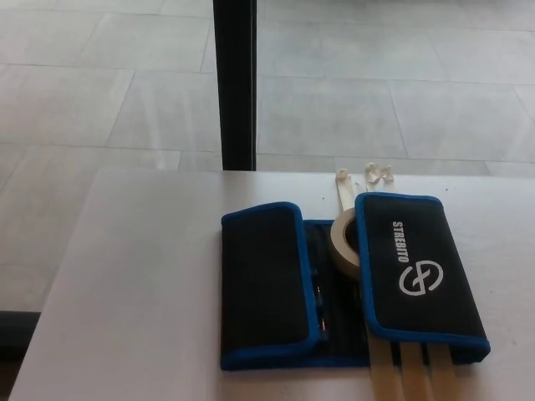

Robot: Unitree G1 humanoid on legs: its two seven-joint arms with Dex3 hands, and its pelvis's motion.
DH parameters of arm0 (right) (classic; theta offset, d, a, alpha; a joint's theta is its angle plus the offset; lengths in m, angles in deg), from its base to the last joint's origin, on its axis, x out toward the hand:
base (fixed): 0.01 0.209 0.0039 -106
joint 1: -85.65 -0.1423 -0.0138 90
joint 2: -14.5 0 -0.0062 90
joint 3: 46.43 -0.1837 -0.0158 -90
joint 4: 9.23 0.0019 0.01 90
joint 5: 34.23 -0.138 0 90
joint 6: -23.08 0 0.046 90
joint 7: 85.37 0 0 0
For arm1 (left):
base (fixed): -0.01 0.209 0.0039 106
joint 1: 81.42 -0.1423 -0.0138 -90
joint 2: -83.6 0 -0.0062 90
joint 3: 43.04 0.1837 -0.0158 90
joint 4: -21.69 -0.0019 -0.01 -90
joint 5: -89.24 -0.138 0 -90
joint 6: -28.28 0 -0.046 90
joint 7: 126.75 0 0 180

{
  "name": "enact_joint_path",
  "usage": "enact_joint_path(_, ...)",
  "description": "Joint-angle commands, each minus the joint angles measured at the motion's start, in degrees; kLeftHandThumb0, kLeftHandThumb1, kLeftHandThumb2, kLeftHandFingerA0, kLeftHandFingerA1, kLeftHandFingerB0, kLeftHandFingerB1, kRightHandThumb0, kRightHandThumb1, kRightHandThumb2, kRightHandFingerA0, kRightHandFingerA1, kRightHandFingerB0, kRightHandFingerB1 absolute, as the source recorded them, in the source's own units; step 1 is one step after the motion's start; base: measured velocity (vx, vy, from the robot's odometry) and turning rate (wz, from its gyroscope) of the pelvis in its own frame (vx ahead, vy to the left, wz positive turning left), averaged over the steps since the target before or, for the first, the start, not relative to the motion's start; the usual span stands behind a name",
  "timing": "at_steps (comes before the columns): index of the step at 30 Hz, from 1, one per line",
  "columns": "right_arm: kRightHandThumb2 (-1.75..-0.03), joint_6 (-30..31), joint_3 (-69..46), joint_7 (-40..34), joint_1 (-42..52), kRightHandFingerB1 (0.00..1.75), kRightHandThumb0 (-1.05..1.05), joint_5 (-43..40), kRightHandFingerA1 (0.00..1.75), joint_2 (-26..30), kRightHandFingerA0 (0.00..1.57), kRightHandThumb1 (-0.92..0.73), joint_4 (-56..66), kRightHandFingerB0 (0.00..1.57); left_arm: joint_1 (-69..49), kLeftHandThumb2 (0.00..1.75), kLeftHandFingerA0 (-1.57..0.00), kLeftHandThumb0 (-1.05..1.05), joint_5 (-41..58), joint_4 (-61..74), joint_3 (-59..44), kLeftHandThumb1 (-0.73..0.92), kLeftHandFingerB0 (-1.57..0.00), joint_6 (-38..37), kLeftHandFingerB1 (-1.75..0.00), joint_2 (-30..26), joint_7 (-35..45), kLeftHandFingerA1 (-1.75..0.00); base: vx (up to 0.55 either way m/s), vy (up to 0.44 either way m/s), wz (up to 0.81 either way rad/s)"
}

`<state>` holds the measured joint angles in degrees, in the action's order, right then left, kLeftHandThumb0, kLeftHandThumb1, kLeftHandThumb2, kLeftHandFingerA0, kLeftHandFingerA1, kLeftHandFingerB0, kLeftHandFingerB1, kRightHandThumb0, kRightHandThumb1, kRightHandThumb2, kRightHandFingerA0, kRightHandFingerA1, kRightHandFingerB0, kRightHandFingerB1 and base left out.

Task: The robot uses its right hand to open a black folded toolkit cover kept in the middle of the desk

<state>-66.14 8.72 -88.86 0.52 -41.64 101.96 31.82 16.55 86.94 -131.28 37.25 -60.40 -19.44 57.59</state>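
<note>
Toolkit cover [351,280]: black, blue-edged, mid-desk, both side flaps folded inward.
Tape roll [344,241]: wedged under right flap.
Desk [142,284]: pale.
Hands: neither visible; fingers cannot be judged.
Risk: lifting the flap may roll the tape away.

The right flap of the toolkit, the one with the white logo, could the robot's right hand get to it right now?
Probably yes. The logo flap lies on top toward the desk's right side with nothing over it, though neither hand is in view.
</note>
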Motion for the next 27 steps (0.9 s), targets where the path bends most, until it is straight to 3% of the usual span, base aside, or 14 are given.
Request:
enact_joint_path(1, -0.59, 5.53, -18.13, -9.23, -3.31, 0.62, -0.41, -18.81, 1.01, 1.72, 0.70, -0.64, 1.93, 0.63, 5.60, 1.43, -0.68, -1.05, 4.26, -7.60, -5.91, 0.18, -0.35, 6.64, -1.08, -6.79, -1.61, -1.29, 0.00, 0.000, 0.00)
enact_joint_path(7, -0.62, 4.38, -25.92, -14.19, -6.05, 0.59, -0.42, -22.58, 1.66, 1.09, 0.91, -0.61, 4.29, 0.52, 6.05, 1.38, -0.74, -1.00, 3.68, -8.50, -6.42, 0.15, -0.32, 6.69, -1.06, -6.83, -1.51, -1.30, 0.00, 0.000, 0.00)
enact_joint_path(8, -0.62, 4.57, -26.80, -14.38, -6.43, 0.59, -0.42, -23.02, 1.66, 1.27, 0.91, -0.61, 4.20, 0.52, 6.09, 1.38, -0.74, -1.00, 3.66, -8.64, -6.49, 0.15, -0.32, 6.65, -1.06, -6.80, -1.49, -1.30, 0.00, 0.000, 0.00)
enact_joint_path(9, -0.96, 5.89, -30.27, -17.17, -7.94, 0.69, -0.44, -25.43, 1.37, 2.38, 1.28, -0.50, 5.80, 0.48, 6.08, 1.44, -0.67, -1.05, 3.65, -8.72, -6.68, 0.22, -0.34, 6.70, -1.09, -6.65, -1.79, -1.28, 0.00, 0.000, 0.00)
enact_joint_path(11, -0.64, 6.43, -32.68, -17.85, -8.97, 0.84, -0.38, -27.01, 1.75, 3.09, 0.95, -0.69, 7.71, 0.53, 6.09, 1.47, -0.65, -0.94, 3.62, -8.78, -6.85, 0.07, -0.39, 6.80, -1.27, -6.50, -1.87, -1.34, 0.00, 0.000, 0.00)
enact_joint_path(12, -0.93, 5.89, -33.32, -18.47, -9.97, 1.01, -0.46, -26.81, 1.40, 4.00, 1.22, -0.50, 7.62, 0.71, 6.01, 1.45, -0.64, -1.05, 3.64, -8.94, -6.97, 0.20, -0.34, 6.58, -1.10, -6.46, -1.79, -1.27, 0.00, 0.000, 0.00)
enact_joint_path(13, -0.61, 5.09, -34.13, -19.33, -11.60, 0.90, -0.44, -26.54, 1.75, 5.37, 0.96, -0.70, 6.90, 0.62, 5.86, 1.14, -0.74, -0.75, 3.55, -9.04, -7.00, -0.05, -0.31, 6.42, -0.94, -6.48, -1.64, -1.17, 0.00, 0.000, 0.00)
enact_joint_path(16, -0.61, 4.34, -35.89, -18.40, -14.15, 0.80, -0.45, -27.07, 1.75, 6.72, 0.99, -0.72, 7.55, 0.58, 5.71, 1.16, -0.55, -0.78, 3.42, -9.35, -7.14, -0.02, -0.28, 6.03, -0.93, -6.39, -1.45, -1.08, 0.00, 0.000, 0.00)
enact_joint_path(17, -0.65, 4.13, -34.95, -19.67, -17.23, 0.78, -0.51, -25.58, 1.57, 8.76, 0.79, -0.65, 8.74, 0.57, 5.74, 1.43, -0.58, -0.98, 3.44, -9.23, -7.20, 0.24, -0.44, 6.08, -1.10, -6.36, -1.37, -1.19, 0.00, 0.000, 0.00)
enact_joint_path(19, -0.59, 3.38, -34.68, -18.88, -20.18, 0.48, -0.52, -25.63, 0.81, 9.50, 0.61, -0.65, 11.00, 0.43, 5.82, 1.15, -0.60, -0.73, 3.16, -9.02, -7.01, -0.01, -0.28, 6.26, -0.91, -6.37, -1.60, -1.09, 0.00, 0.000, 0.00)
enact_joint_path(20, -0.92, 7.17, -31.87, -18.29, -22.72, 0.53, -0.60, -25.82, 0.69, 8.86, 0.47, -0.53, 20.60, 0.34, 6.02, 1.18, -0.66, -0.78, 3.46, -9.12, -7.38, -0.01, -0.22, 6.60, -0.90, -6.27, -1.78, -1.16, 0.00, 0.000, 0.00)
enact_joint_path(22, -0.92, 9.07, -30.95, -17.39, -23.33, 0.53, -0.60, -26.19, 0.69, 8.51, 0.47, -0.53, 24.22, 0.34, 6.08, 1.18, -0.66, -0.78, 3.44, -9.11, -7.44, -0.01, -0.22, 6.65, -0.90, -6.20, -1.79, -1.16, 0.00, 0.000, 0.00)
enact_joint_path(23, -0.59, 9.85, -29.81, -17.21, -23.97, 0.42, -0.62, -25.96, 0.61, 8.29, 0.56, -0.61, 26.89, 0.51, 6.04, 1.46, -0.64, -1.05, 3.33, -9.08, -7.36, 0.24, -0.28, 6.54, -1.06, -6.15, -1.71, -1.28, 0.00, 0.000, 0.00)
enact_joint_path(27, -0.59, 11.04, -20.90, -14.61, -25.26, 0.39, -0.69, -20.84, 0.64, 7.51, 0.69, -0.61, 38.52, 0.53, 5.99, 1.47, -0.64, -1.05, 3.09, -9.01, -7.32, 0.24, -0.39, 5.78, -1.13, -5.85, -1.59, -1.28, 0.00, 0.000, 0.00)
